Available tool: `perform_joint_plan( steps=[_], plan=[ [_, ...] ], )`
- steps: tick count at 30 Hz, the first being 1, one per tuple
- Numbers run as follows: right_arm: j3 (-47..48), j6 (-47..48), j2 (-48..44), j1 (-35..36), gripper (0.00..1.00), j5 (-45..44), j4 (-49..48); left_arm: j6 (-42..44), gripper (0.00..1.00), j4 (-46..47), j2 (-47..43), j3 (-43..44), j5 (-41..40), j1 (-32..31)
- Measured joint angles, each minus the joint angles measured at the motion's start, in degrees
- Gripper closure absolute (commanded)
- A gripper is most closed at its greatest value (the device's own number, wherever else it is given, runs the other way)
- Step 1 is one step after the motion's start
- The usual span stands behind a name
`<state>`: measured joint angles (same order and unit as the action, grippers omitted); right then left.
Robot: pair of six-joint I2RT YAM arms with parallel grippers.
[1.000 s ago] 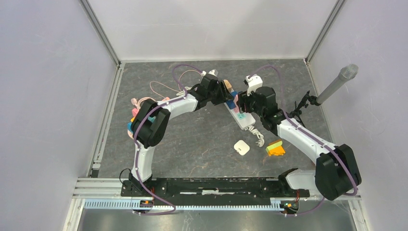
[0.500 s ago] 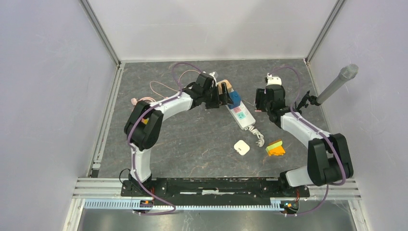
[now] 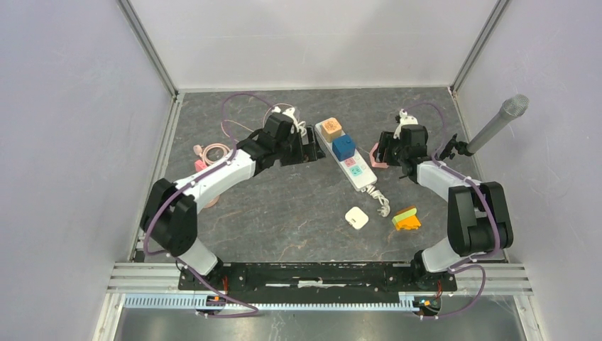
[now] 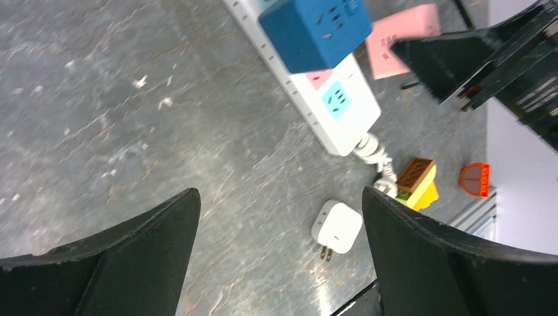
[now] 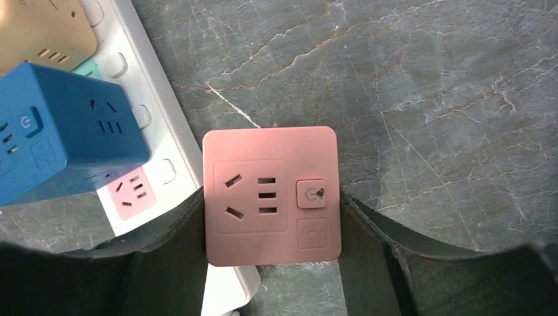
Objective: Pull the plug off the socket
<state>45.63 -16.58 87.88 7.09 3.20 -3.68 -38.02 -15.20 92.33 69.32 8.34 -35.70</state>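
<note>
The left gripper's [image 4: 279, 197] fingers stand wide apart with nothing between them. On the floor [image 4: 131, 118] below the gap lies a charger [image 4: 337, 227], nearer one finger. Ahead of the tips, the strip [image 4: 342, 118] and its blue cube [image 4: 316, 26] bar the way. The pink plug [image 5: 270, 194] fills the right gripper's [image 5: 271, 197] gap; the strip crowds one finger and bare floor flanks the other.

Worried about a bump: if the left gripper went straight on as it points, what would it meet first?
Probably the white power strip, near its blue plug; the left gripper tilts downward, though, so the table might come first.
</note>
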Motion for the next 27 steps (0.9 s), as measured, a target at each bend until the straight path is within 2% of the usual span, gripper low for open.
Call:
perform_joint_plan(
  steps=[4,9,11,22,27],
  plan=[
    [0.0,0.31,0.48,-0.48,0.26,0.81,-0.13,0.46,0.01,-2.03,-3.43,-3.41,-2.49,0.0],
    [0.0,1.31,1.11,-0.46,0.09,1.18,-0.11,1.49,0.01,-2.97,-5.73,-4.17,-4.66,0.0],
    [0.0,1.51,1.11,-0.46,0.05,1.09,-0.15,1.97,0.01,-3.41,-5.73,-3.65,-5.31,0.0],
    [0.0,3.34,-1.99,-0.46,0.02,-1.75,1.95,3.17,0.0,-5.55,-5.73,-2.73,-6.93,0.0],
    [-0.68,3.43,-6.03,-0.44,0.02,0.31,0.48,3.19,0.0,-5.81,-5.75,-2.73,-8.37,0.0]
  ],
)
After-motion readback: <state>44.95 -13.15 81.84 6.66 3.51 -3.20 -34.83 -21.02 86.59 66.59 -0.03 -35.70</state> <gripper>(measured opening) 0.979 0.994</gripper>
